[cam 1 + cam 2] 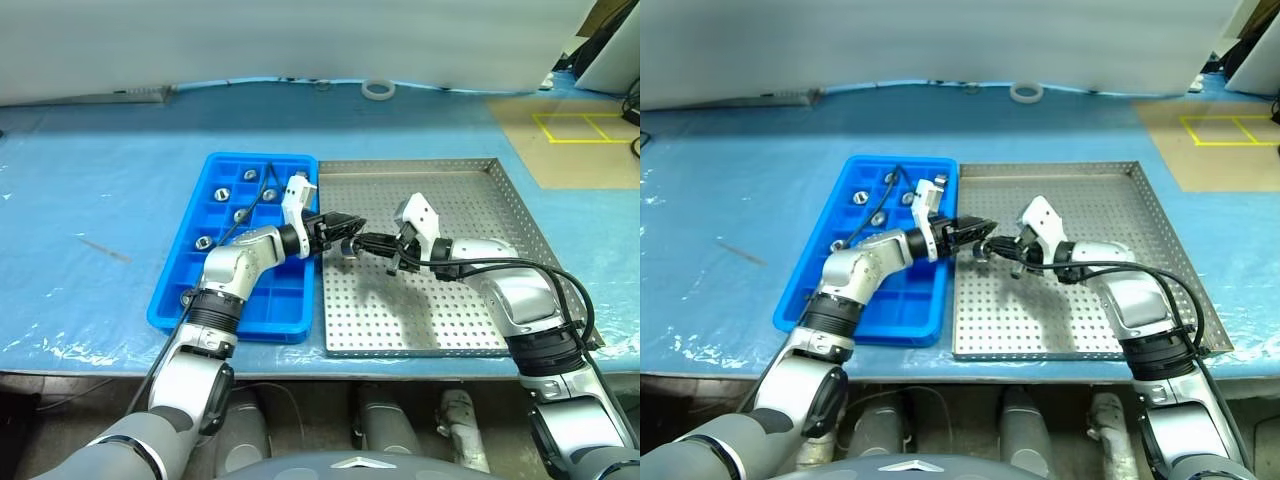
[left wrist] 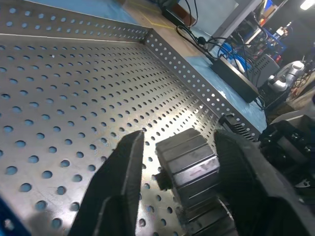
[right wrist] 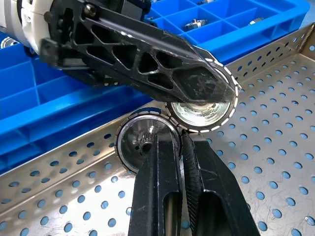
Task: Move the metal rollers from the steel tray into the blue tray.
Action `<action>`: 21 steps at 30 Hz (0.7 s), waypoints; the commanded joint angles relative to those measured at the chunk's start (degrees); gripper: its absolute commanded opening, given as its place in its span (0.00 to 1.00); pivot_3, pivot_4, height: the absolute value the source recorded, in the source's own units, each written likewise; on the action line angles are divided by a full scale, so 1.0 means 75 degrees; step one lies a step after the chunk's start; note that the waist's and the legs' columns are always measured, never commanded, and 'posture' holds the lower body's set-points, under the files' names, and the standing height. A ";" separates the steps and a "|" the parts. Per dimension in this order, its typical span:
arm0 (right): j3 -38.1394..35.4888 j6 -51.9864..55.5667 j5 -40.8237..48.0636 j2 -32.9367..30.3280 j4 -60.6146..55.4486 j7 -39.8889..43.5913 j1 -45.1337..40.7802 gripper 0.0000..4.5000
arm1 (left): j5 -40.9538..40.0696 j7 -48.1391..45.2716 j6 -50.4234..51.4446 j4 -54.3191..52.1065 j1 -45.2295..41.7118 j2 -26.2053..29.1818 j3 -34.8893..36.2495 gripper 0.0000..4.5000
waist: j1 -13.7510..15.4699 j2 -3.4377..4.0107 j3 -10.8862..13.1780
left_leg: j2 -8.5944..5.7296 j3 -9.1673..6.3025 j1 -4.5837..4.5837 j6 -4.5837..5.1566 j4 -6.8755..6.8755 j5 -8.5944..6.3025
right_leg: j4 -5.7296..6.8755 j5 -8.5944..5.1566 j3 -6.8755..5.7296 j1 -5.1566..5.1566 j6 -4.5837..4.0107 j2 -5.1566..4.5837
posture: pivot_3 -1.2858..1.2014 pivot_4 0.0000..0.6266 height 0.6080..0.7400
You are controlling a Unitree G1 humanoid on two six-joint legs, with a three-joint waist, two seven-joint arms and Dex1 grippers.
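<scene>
Above the steel tray (image 1: 470, 190), near its edge beside the blue tray (image 1: 222, 170), both grippers meet on the metal rollers (image 3: 202, 110). The right gripper (image 3: 183, 142) has its jaws narrow, pinching the rim where two rollers touch, while the left gripper (image 3: 209, 91) is closing its jaws on one roller, probably to take it over. Other rollers already lie in blue compartments.

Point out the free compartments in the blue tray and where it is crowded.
Blue tray: the cells along its near rim are bare. Crowded: the far cells hold metal rollers, and the left gripper meets the right gripper beside it.
</scene>
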 commanded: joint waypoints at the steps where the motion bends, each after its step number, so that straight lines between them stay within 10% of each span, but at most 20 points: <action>1: -0.0082 -0.0252 0.0159 0.0058 -0.0350 0.0102 -0.0155 0.00 | -0.0046 -0.0018 0.0130 -0.0106 -0.0028 0.0045 0.0032 0.30 | -0.0034 0.0000 0.0000 | 0.0005 0.0000 0.0000 0.0000 -0.0001 0.0000 | 0.0000 0.0000 -0.0001 -0.0004 0.0000 0.0005 | 0.38 0.24 1.00; 13: -0.0353 -0.0681 0.0100 0.0349 -0.0182 -0.0185 -0.0323 0.00 | -0.1022 0.0463 0.0832 -0.0256 -0.0136 -0.0220 0.1124 0.30 | -0.0049 0.0001 0.0001 | 0.0030 0.0000 0.0002 -0.0008 -0.0006 0.0004 | 0.0002 0.0000 0.0001 -0.0013 -0.0001 0.0037 | 0.38 0.24 1.00; 21: -0.0896 -0.1253 0.0322 0.0833 0.0146 -0.0726 -0.0811 0.00 | -0.3066 0.2131 -0.0702 0.0656 -0.1314 -0.0866 0.4023 0.30 | -0.0047 -0.0001 0.0004 | 0.0028 0.0000 -0.0006 -0.0008 0.0000 0.0004 | 0.0002 0.0001 0.0001 -0.0016 -0.0002 0.0036 | 0.38 0.24 1.00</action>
